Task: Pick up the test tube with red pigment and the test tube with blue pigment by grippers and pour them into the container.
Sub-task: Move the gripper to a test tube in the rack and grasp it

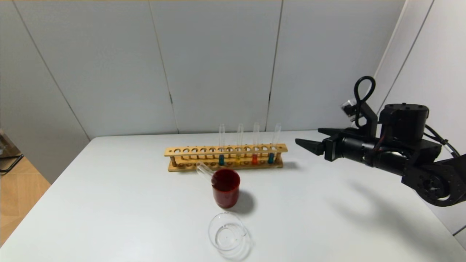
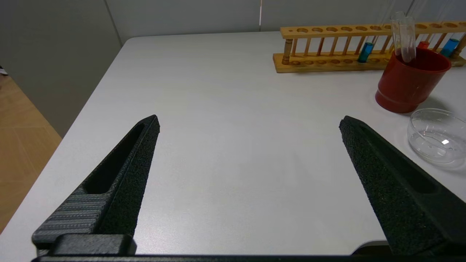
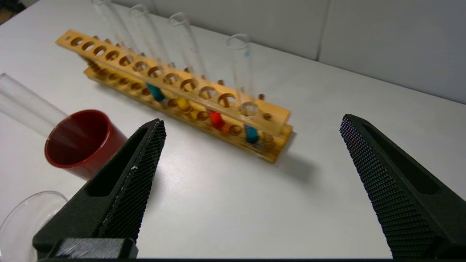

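The test tube with red pigment [image 1: 255, 159] and the test tube with blue pigment [image 1: 271, 157] stand upright at the right end of a wooden rack [image 1: 189, 150]. They also show in the right wrist view, red [image 3: 215, 119] and blue [image 3: 251, 134]. The clear glass container [image 1: 227, 233] sits empty near the table's front, also in the left wrist view [image 2: 437, 140]. My right gripper [image 1: 308, 136] hovers open and empty to the right of the rack, pointing at it [image 3: 253, 122]. My left gripper [image 2: 250, 122] is open and empty over the table's left part, outside the head view.
The rack also holds a teal-liquid tube [image 1: 221, 160] and a yellow-liquid tube [image 1: 238, 160]. A dark-red cup [image 1: 226, 187] with two empty tubes [image 1: 204, 171] leaning in it stands between the rack and the container. A white wall stands behind the table.
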Controlling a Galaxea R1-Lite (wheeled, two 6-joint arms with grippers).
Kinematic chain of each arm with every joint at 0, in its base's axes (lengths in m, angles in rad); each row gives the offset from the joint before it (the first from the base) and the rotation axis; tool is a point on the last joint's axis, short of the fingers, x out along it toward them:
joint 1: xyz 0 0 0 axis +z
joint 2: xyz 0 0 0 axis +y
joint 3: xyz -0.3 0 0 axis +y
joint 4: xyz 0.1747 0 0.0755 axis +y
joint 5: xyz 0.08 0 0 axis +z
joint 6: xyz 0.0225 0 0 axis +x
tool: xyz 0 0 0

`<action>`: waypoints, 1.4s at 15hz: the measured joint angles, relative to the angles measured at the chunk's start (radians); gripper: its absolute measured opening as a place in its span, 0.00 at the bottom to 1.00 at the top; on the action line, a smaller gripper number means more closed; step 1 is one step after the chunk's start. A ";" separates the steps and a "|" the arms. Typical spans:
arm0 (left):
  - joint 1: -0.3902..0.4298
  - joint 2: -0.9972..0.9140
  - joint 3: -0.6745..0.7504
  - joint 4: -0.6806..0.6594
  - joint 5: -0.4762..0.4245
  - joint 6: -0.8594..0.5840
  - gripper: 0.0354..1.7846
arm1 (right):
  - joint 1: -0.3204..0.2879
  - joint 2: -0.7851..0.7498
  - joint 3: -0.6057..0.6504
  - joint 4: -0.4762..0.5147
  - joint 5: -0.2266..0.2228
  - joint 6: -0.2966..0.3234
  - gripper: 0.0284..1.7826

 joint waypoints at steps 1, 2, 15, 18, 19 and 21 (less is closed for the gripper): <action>0.000 0.000 0.000 0.000 0.001 0.000 0.98 | 0.019 0.018 0.007 -0.005 0.001 -0.003 0.98; 0.000 0.000 0.000 0.000 0.000 0.000 0.98 | 0.035 0.034 0.010 -0.006 0.002 -0.006 0.98; 0.000 0.000 0.000 0.000 0.000 0.000 0.98 | 0.089 0.320 -0.260 -0.047 -0.012 -0.015 0.98; 0.000 0.000 0.000 0.000 0.000 0.000 0.98 | 0.089 0.364 -0.308 -0.046 -0.013 -0.016 0.98; 0.000 0.000 0.000 0.000 0.000 0.000 0.98 | 0.088 0.376 -0.321 -0.044 -0.013 -0.016 0.98; 0.000 0.000 0.000 0.000 0.000 0.000 0.98 | 0.089 0.394 -0.341 -0.041 -0.013 -0.020 0.98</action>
